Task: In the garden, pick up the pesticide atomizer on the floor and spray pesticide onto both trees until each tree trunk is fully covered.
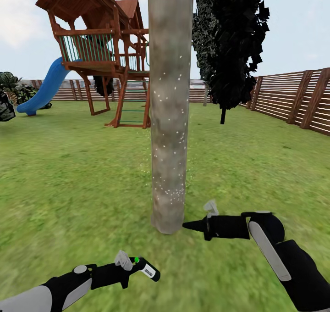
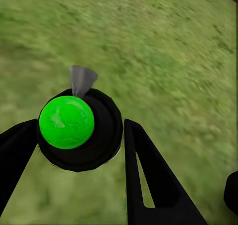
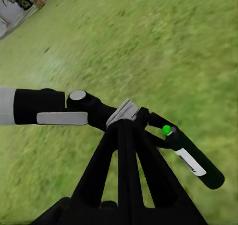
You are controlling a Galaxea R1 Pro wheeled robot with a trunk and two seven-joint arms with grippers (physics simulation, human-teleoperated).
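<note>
Left hand (image 1: pixel 137 270) is grasping the pesticide atomizer (image 1: pixel 147 269); right hand (image 1: pixel 195 225) clenched, empty. Nozzle needs swinging toward 12 o'clock, at the half-speckled tree trunk (image 1: pixel 169 110).

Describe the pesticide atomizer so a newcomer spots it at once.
Start at the thick grey tree trunk mid-lawn, then look down to the left hand near the picture's lower edge. It grips the pesticide atomizer: a small black cylinder with a white label and a bright green button.

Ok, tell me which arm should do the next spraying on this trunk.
Left. The left gripper holds the pesticide atomizer, low on the lawn short of the tree trunk. The right gripper is shut and empty beside the trunk's base.
</note>
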